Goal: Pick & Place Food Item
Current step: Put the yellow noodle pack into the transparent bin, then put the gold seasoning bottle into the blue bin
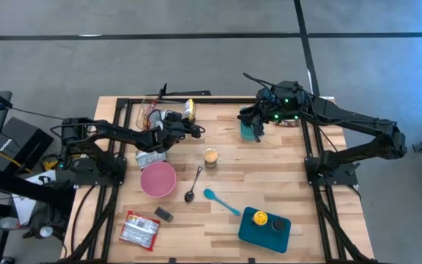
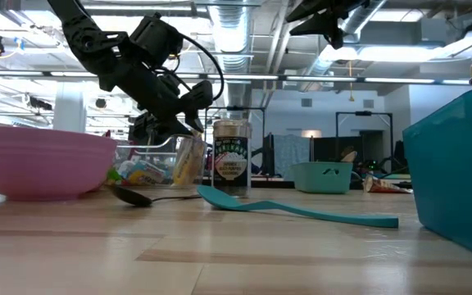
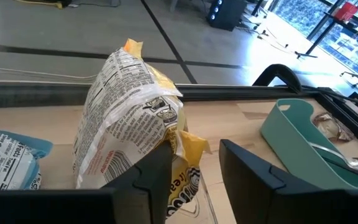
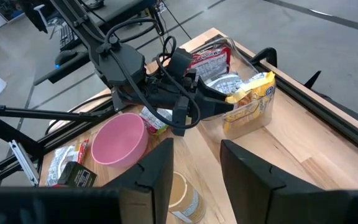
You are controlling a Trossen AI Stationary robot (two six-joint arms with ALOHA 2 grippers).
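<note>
A yellow-and-white snack bag (image 3: 132,118) stands upright in a clear container (image 4: 248,124) at the table's far left-centre, leaning on the container's wall; it also shows in the high view (image 1: 189,108). My left gripper (image 3: 194,165) is open, level, right at the bag's near side, and the bag's yellow lower corner (image 3: 188,152) reaches between its fingers. It also shows in the high view (image 1: 195,130) and the right wrist view (image 4: 219,102). My right gripper (image 4: 196,168) is open and empty, raised above a teal bin (image 1: 249,132) at the far centre-right. My left gripper comes at the snack bag level, from the table's near-left side, with one finger (image 3: 151,171) close against the bag's lower part. I cannot tell whether it touches the bag. The bag still stands in the container.
Other packets lie in the clear container (image 1: 156,115). A silver packet (image 1: 151,158), a pink bowl (image 1: 157,179), a jar (image 1: 210,158), a spoon (image 1: 193,187), a teal spatula (image 1: 220,202), a teal tray (image 1: 251,231), a red packet (image 1: 139,229) and a small black item (image 1: 163,213) lie on the table.
</note>
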